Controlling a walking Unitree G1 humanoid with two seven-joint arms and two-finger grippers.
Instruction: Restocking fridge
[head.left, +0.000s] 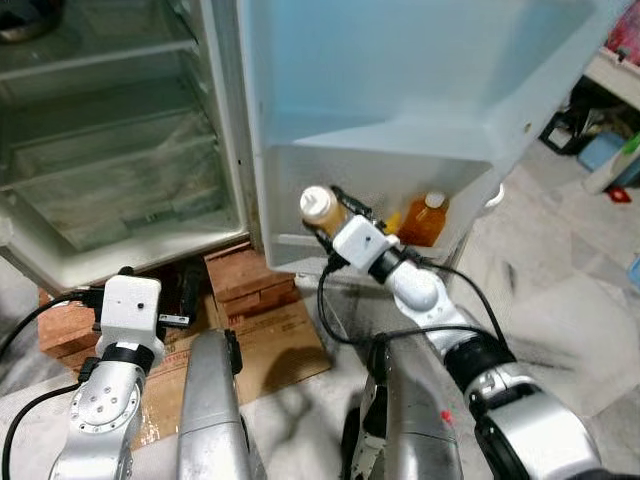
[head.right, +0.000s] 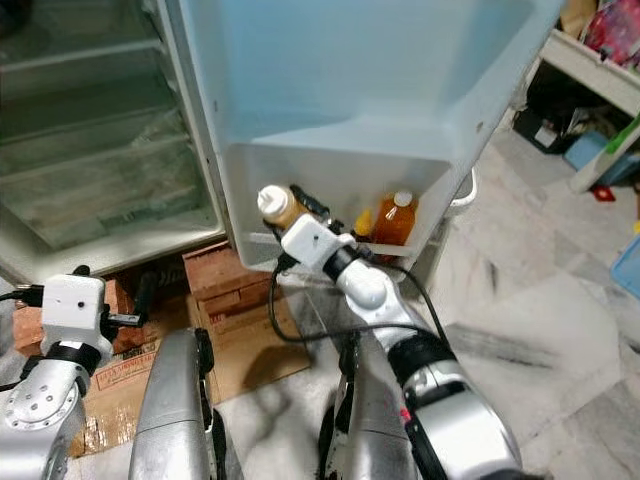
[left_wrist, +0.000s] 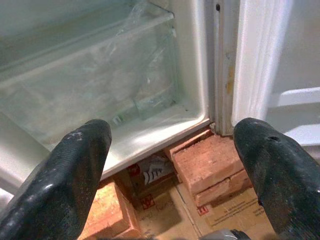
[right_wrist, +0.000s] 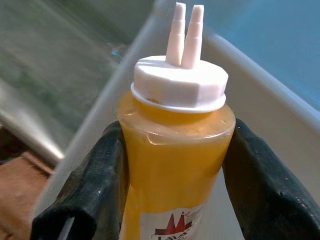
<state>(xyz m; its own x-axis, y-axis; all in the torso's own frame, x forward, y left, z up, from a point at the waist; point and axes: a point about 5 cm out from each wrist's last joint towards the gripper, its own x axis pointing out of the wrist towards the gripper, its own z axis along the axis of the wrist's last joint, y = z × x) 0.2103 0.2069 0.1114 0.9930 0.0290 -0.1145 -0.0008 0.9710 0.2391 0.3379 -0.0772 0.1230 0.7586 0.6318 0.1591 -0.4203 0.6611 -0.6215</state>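
Observation:
My right gripper (head.left: 335, 212) is shut on a yellow sauce bottle (right_wrist: 172, 155) with a white twin-spout cap (head.left: 315, 203). It holds the bottle tilted at the left front edge of the fridge door's bottom bin (head.left: 300, 170). Inside that bin stand an amber bottle with a white cap (head.left: 427, 220) and a small yellow item (head.right: 362, 222) beside it. My left gripper (left_wrist: 170, 175) is open with nothing between its fingers, low in front of the open fridge's bottom drawer (left_wrist: 100, 95), above the bricks (left_wrist: 210, 162).
The fridge (head.left: 110, 150) stands open with glass shelves, propped on red bricks (head.left: 245, 275) over flattened cardboard (head.left: 290, 345). To the right is marble floor (head.left: 560, 290), with a shelf and coloured items (head.left: 615, 150) at the far right.

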